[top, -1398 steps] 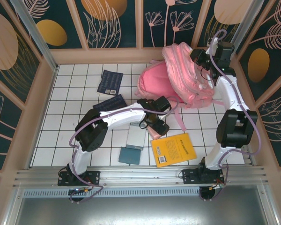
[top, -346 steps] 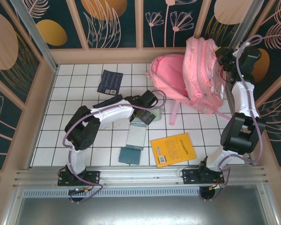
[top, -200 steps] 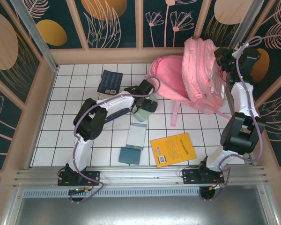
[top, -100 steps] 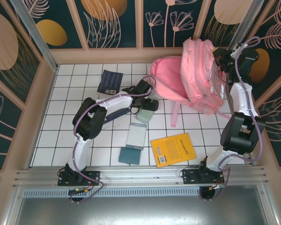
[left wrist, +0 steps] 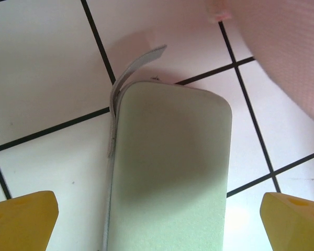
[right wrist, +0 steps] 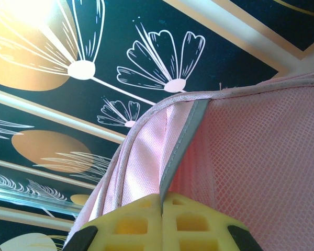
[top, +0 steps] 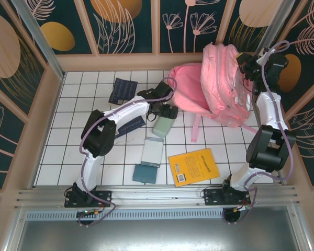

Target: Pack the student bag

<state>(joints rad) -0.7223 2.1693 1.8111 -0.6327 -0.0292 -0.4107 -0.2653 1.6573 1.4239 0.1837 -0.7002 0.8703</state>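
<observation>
1. Pink all over the bag [top: 222, 89]; pink mesh and a silver-grey trim strip seen close up.
2. White tiles ruled with a black grid on the worktop [top: 83, 104].
3. Pale sage green on the case [left wrist: 170, 172], with a grey tab at its edge.
4. Yellow on the book [top: 193, 166], with dark print and a white barcode patch.
5. Dark navy on the booklet [top: 122, 91] and on a second booklet [top: 130, 125].
6. Teal on the notebook [top: 145, 173]; silvery grey-green on the box [top: 153, 151].
7. Dark teal on the walls [top: 131, 31], with orange ovals and pale pink line-drawn flowers, framed in tan.
8. White with black joints and lilac cables on the left arm [top: 126, 112] and right arm [top: 268, 112]; bright yellow on both sets of jaws.
</observation>
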